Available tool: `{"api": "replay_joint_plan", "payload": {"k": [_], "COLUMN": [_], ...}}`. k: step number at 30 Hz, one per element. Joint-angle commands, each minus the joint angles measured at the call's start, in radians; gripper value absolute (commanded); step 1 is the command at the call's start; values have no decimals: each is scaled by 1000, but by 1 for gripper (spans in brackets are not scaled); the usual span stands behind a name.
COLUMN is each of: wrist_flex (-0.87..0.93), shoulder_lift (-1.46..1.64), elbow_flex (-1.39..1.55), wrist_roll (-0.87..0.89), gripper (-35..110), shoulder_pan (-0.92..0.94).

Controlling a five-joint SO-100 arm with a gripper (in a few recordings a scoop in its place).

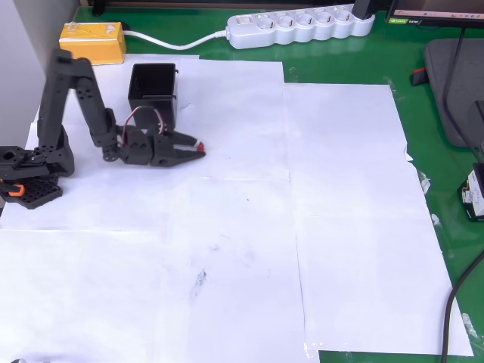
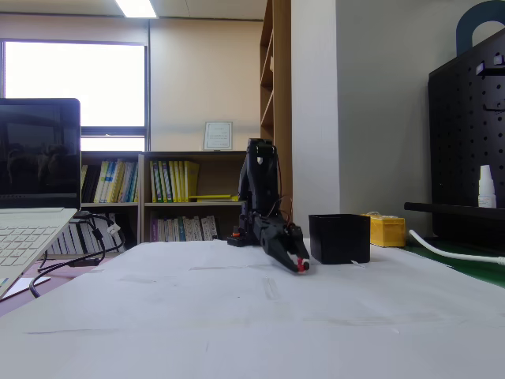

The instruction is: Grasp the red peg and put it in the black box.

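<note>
The black arm reaches to the right across the white paper in the overhead view. Its gripper [image 1: 200, 149] is shut on the tiny red peg [image 1: 200, 145], which shows as a red speck at the fingertips. In the fixed view the gripper [image 2: 300, 264] slants down, with the red peg [image 2: 301, 268] held just above the paper. The black box [image 1: 153, 88] stands open-topped right behind the arm's wrist. In the fixed view the black box [image 2: 339, 238] is just right of the gripper tips.
A yellow box [image 1: 92, 41] lies beyond the black box, and a white power strip [image 1: 302, 26] runs along the far edge. The arm's base [image 1: 30, 181] sits at the left edge. White paper [image 1: 249, 227] covers the green table. A laptop [image 2: 31, 197] stands at the left.
</note>
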Motion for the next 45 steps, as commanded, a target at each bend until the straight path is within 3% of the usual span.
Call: {"api": "replay_joint_plan", "payload": {"k": [1,6,11,18,23,29,45], "wrist_flex": [535,1121,1563,2056,2306,2427,2361], "shoulder_lift": [-310,-449,-480,-423,-333,-229,-149], "elbow_flex": [222,540,810,1091,1221,1284,1273], "wrist_roll": [20,84,158,284,387,494,538], "gripper": [0,0,0,0,0,0,6], "shoulder_pan": [-2,-28,-74,-204,-331,-443,-492]}}
